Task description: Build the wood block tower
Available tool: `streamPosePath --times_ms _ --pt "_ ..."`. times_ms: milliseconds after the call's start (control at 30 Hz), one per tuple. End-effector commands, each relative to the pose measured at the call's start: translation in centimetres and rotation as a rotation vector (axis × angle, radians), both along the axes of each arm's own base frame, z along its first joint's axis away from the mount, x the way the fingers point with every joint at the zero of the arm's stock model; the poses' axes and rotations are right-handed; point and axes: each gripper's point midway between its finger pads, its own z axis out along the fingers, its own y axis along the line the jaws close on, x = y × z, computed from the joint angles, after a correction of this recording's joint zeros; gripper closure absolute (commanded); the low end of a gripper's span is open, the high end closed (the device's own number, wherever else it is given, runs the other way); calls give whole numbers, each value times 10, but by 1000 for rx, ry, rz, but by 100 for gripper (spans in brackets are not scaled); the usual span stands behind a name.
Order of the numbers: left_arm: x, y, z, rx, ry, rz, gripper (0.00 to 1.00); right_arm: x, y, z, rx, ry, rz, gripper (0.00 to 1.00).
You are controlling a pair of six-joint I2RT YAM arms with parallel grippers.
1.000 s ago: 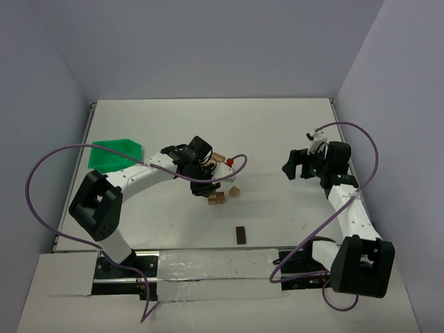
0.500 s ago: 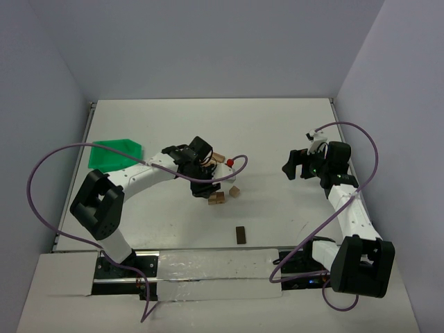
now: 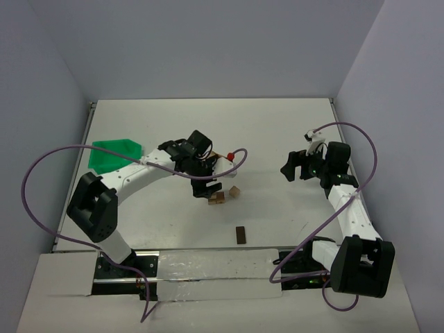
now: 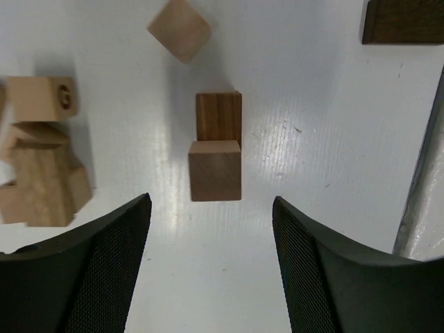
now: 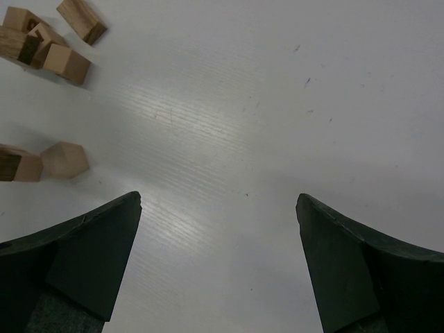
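Two wood blocks (image 4: 215,170) touching end to end, long axis left–right | left gripper (image 4: 210,208) above them, fingers spread, empty | right gripper (image 5: 218,201) spread, empty

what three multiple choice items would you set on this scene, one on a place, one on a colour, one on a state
1. The green plastic bin sits on the white table:
A) at the right edge
B) near the left edge
C) in the middle

2. The lone flat rectangular block closest to the table's near edge is:
A) red
B) light tan
C) dark brown

3. The right gripper is:
A) open and empty
B) shut on a wooden cube
C) shut on a cable

Answers:
1 B, the top view shows it on the table's left side.
2 C, it is far darker than the light-tan wood blocks beyond it.
3 A, its wrist view shows both fingers spread with only bare table between them.
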Motion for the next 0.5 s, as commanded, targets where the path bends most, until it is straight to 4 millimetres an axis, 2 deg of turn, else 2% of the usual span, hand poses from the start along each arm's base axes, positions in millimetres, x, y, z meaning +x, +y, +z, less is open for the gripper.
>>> streamPosePath --times_ms 0,167,233,267,333,367,433,467 --pt "8 -11 87 -183 -96 19 13 2 12 28 4 -99 100 0" --pt "12 8 136 -326 -114 106 11 -5 31 28 -8 -107 198 0" --pt "16 18 142 -362 -108 150 11 -7 40 27 -21 -112 235 2" --pt "19 24 144 -377 -106 180 12 -9 49 27 -32 -117 272 4" --pt "18 34 153 -420 -105 212 12 -15 73 24 -57 -118 355 14" --pt "21 39 155 -428 -107 235 13 -18 85 21 -62 -114 393 17" --pt "25 49 159 -455 -108 291 14 -28 119 17 -58 -102 494 29" --pt "25 52 157 -462 -107 304 14 -30 126 10 -59 -77 517 31"
